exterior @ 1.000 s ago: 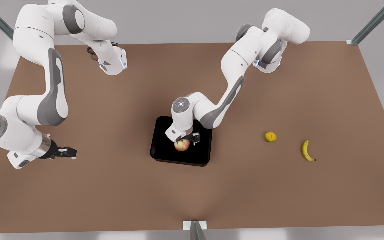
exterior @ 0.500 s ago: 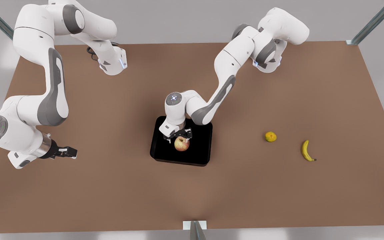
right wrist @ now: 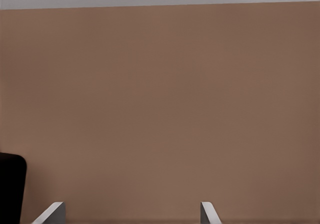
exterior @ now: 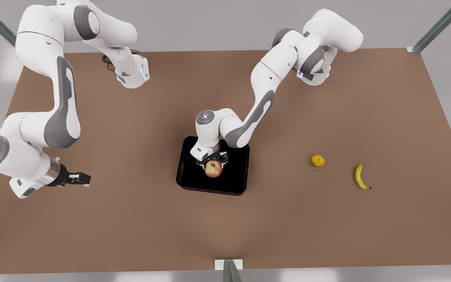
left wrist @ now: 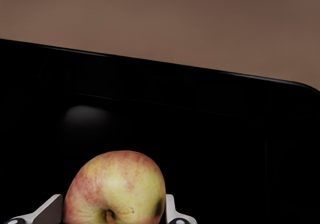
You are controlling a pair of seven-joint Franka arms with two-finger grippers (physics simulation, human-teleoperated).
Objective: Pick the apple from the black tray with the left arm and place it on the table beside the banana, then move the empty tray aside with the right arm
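Right now I have the left pincer (exterior: pixel 212 160) down over the black tray (exterior: pixel 186 176), its fingers (left wrist: pixel 172 211) spread to either side of the apple (exterior: pixel 213 169). From the left wrist view the apple (left wrist: pixel 116 186) sits between the two fingertips with its stem dimple facing the camera; whether the pads actually touch its skin I cannot tell, so I call the pincer open around it. The apple rests on the tray floor, roughly in the tray's middle. The tray lies flat near the centre of the desk (exterior: pixel 131 219). Toward the front view's right, well apart from the tray, lies the banana (exterior: pixel 360 177), with a small yellow-orange fruit (exterior: pixel 317 160) near it. My right pincer (exterior: pixel 77 179) waits at the front view's left, high above bare desk, fingers (right wrist: pixel 52 212) apart and holding nothing.
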